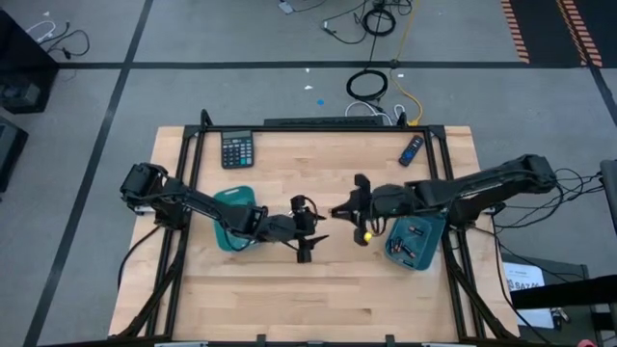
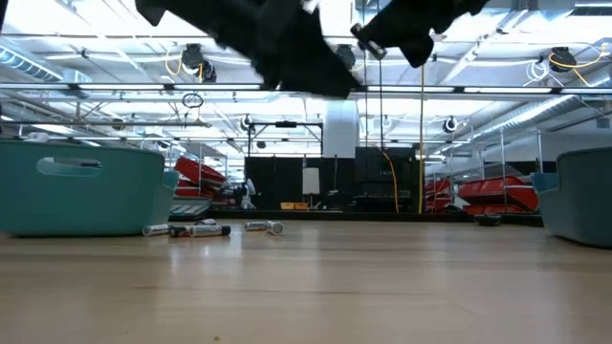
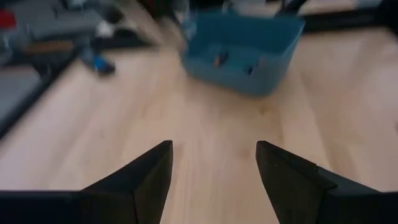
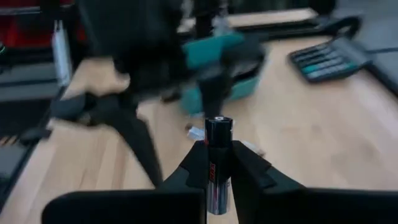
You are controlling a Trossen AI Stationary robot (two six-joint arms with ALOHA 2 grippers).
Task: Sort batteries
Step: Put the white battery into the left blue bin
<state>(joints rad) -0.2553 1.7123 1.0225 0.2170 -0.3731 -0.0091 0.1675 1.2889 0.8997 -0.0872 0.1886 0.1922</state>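
- Clamped upright between my right gripper's [image 4: 217, 171] fingers is one battery [image 4: 218, 163], dark-bodied with a silvery top, held above the middle of the wooden table [image 1: 318, 299].
- My left gripper [image 3: 214, 163] hovers mid-table with its jaws spread wide, holding nothing.
- More batteries [image 2: 199, 229] lie loose on the wood beside the left teal tray [image 2: 81, 186].
- Others [image 1: 413, 239] sit in the right teal tray [image 1: 431, 224].
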